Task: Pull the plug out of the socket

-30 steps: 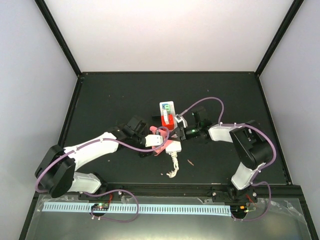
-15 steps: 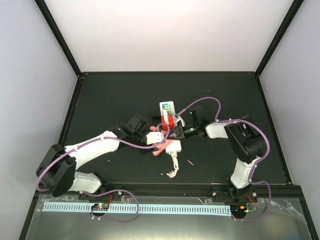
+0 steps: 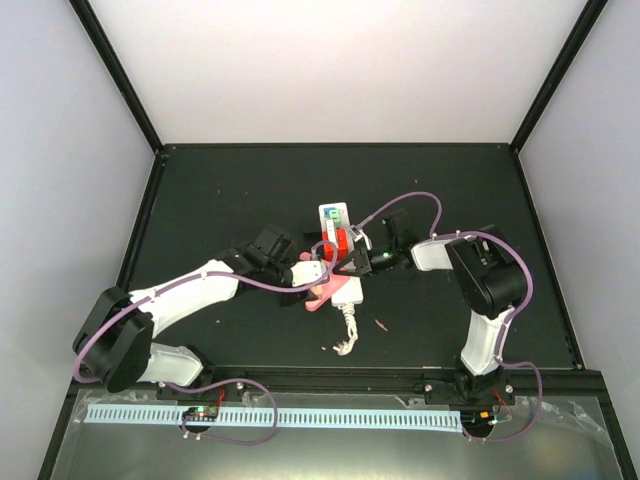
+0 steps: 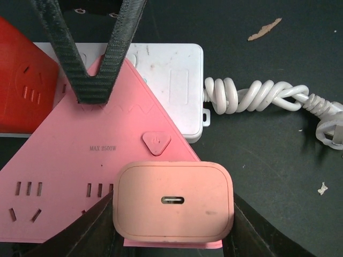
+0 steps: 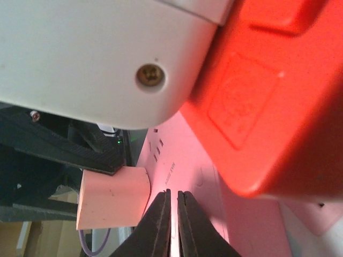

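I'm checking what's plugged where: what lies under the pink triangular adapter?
The white power strip lies beneath the pink triangular adapter; its end and knotted cord stick out. The outlet faces under the adapter are covered, as are any prongs.

One white power strip [image 4: 171, 80] lies on the single black counter [image 3: 220, 200], with one knotted white cord [image 4: 257, 96]. Plug-in pieces sit on it: one red block [image 4: 21, 91], one white piece, one pink triangular adapter [image 4: 80, 155] and one pink charger [image 4: 172, 201]. There are two arms, the left arm [image 3: 190, 295] and the right arm [image 3: 490, 290], and two pincers, the left pincer [image 4: 172, 217] and the right pincer [image 5: 172, 214]. Loose bits number two: one brown sliver [image 4: 265, 29] and one pale crumb [image 4: 322, 188].
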Motion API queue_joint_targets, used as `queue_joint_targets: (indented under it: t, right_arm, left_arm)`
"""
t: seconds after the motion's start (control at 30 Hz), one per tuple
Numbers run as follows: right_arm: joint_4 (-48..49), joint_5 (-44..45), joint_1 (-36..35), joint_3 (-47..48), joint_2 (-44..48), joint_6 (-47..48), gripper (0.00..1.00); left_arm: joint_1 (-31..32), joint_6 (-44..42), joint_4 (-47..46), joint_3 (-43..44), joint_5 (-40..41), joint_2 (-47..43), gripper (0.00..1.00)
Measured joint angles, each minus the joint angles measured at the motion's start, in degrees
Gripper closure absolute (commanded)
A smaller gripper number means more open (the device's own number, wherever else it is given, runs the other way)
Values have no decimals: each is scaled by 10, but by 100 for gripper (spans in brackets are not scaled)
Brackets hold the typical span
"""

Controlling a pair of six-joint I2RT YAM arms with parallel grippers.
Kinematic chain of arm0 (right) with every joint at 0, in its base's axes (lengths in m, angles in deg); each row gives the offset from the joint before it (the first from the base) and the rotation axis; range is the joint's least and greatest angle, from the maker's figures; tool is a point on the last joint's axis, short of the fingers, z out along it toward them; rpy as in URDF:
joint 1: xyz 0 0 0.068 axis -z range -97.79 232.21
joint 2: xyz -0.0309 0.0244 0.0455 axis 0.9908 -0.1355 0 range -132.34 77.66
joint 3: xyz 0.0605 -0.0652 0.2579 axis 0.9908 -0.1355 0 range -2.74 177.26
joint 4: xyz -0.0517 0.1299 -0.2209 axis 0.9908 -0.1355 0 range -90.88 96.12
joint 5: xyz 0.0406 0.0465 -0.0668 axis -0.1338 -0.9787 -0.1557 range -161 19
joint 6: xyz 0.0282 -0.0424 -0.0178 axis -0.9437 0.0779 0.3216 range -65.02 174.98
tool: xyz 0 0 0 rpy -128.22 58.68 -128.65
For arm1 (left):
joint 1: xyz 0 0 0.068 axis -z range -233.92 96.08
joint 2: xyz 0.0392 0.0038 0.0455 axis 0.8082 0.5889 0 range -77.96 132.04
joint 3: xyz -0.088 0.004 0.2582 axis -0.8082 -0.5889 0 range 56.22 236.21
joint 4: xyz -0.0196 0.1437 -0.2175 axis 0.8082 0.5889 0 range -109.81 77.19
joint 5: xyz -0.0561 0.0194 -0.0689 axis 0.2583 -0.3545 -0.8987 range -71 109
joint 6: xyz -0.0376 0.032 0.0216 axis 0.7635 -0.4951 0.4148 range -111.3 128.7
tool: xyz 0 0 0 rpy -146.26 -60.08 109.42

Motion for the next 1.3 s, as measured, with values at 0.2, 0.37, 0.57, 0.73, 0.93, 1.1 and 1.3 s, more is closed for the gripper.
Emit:
queue_joint_targets:
  t: [0.2,0.37,0.57,0.73,0.93,1.1,1.3]
  right_arm:
    - [-13,2,3,3,-1,19,99]
    - [-23,3,4,7,0,33,99]
    - [-30,8,4,7,4,42,99]
    - [-33,10,4,7,5,46,99]
    - [-35,12,3,7,6,50,99]
    - [-35,13,3,7,6,52,99]
    - [-35,18,3,7,8,55,99]
  left_arm:
    - [-35,18,13,12,-48,13,76]
    - [-50,20,21,20,-76,22,77]
    - [-44,-5,21,19,-74,19,78]
    - [-21,-23,17,14,-37,7,78]
    - [-9,-28,17,12,-15,0,79]
    - [-8,-23,18,12,-13,-1,80]
    - [-9,-10,38,21,-16,0,81]
